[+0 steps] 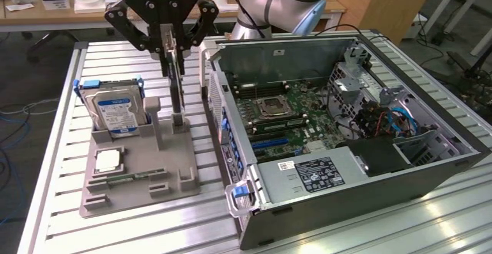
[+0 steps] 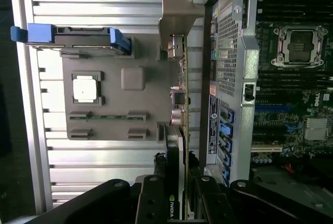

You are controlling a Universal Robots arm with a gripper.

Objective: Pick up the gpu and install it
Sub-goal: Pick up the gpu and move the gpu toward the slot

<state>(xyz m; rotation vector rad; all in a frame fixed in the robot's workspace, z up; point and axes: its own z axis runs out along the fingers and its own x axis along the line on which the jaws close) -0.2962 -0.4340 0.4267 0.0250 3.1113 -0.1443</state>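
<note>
Gpu (image 1: 177, 93) sits pinched by its thin edge in the claw (image 1: 174, 55), so it could easily twist or clip the case wall (image 1: 221, 107) just beside it.

Bright, even room light from overhead in the exterior view. The table (image 1: 430, 219) slats throw white glare at five o'clock of the computer case (image 1: 307, 52), and only short, soft shadows sit by the grey holder (image 1: 138, 179). The case interior reads dimmer, darkest toward its four o'clock. From my wrist the slats wash pale and my own fingers (image 2: 151, 203) show near-black.
</note>
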